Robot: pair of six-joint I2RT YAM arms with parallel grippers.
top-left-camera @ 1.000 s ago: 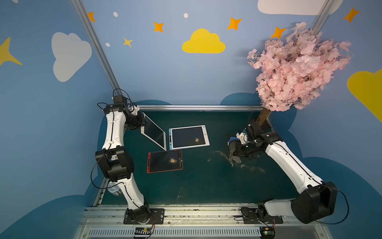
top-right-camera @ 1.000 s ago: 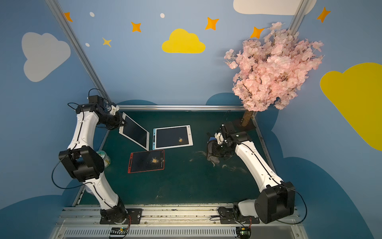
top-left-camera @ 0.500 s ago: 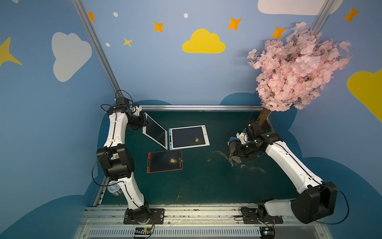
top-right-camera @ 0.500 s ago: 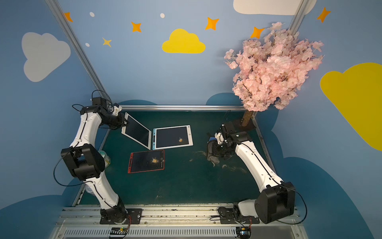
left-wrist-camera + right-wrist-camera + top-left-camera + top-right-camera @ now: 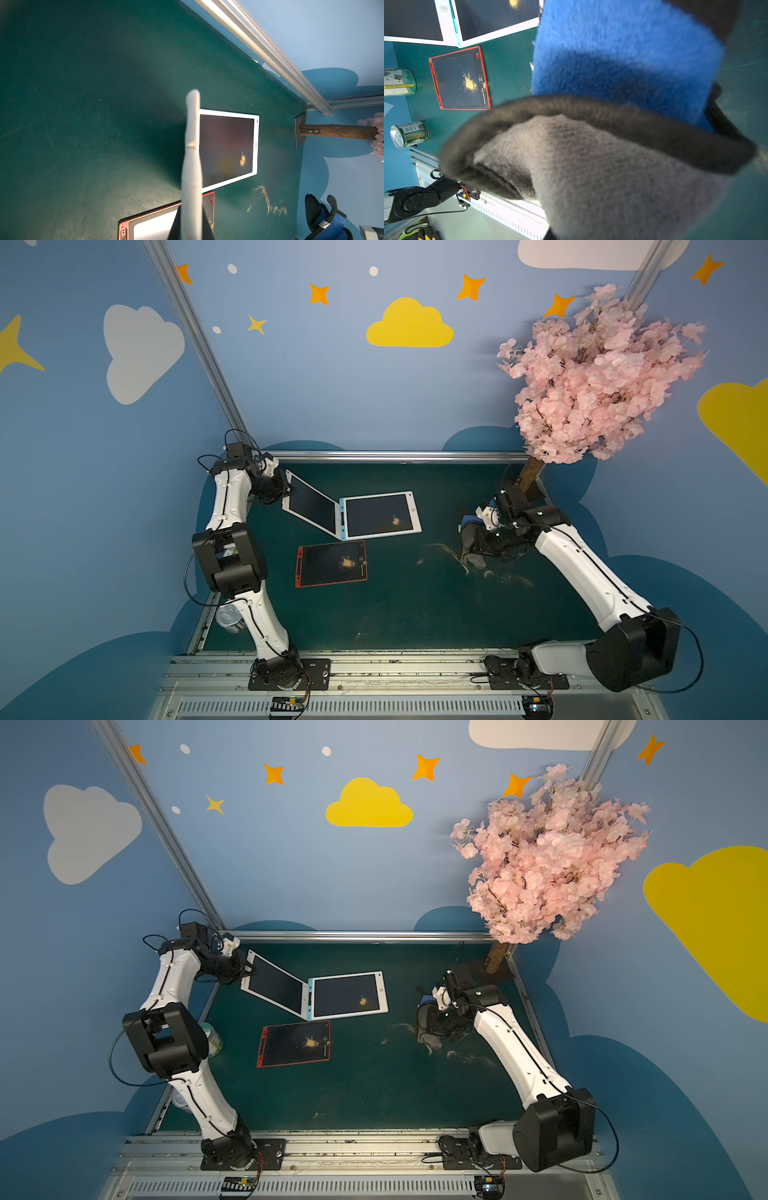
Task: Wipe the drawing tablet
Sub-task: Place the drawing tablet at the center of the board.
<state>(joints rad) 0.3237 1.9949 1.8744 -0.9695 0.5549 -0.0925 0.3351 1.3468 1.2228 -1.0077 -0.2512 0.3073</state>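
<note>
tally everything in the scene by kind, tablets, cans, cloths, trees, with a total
drawing tablets: 3 (white-framed tablet, blue-edged tablet, red-framed tablet)
cans: 2 (green-and-white can, silver-topped can)
cloths: 1 (blue-and-grey cloth)
trees: 1 (pink blossom tree)
total: 7

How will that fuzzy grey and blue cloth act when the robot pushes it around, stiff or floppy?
Probably floppy: the grey and blue cloth droops from the right gripper in both top views. Its fuzzy pile, close up in the right wrist view, suggests it is soft and light, and likely to drag rather than slip on the table.
</note>
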